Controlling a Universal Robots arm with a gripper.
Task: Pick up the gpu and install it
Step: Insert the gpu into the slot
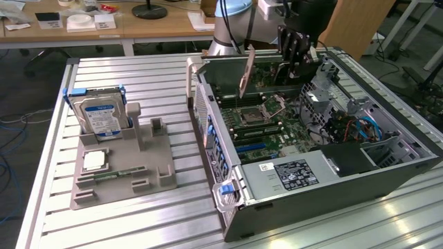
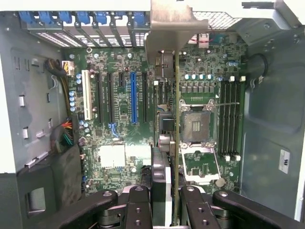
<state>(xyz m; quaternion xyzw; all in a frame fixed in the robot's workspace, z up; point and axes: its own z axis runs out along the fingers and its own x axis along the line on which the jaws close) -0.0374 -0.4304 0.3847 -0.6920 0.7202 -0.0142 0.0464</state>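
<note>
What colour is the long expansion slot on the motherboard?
Blue; the long expansion slot shows best in the wrist view.

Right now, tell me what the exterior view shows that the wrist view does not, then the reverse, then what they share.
Exterior view alone: the hard drive standing in the grey holder on the slatted table, and the power supply. Wrist view alone: the white slot on the motherboard. Both: the claw shut on the gpu, held edge-on over the open computer case, and the CPU socket.
</note>
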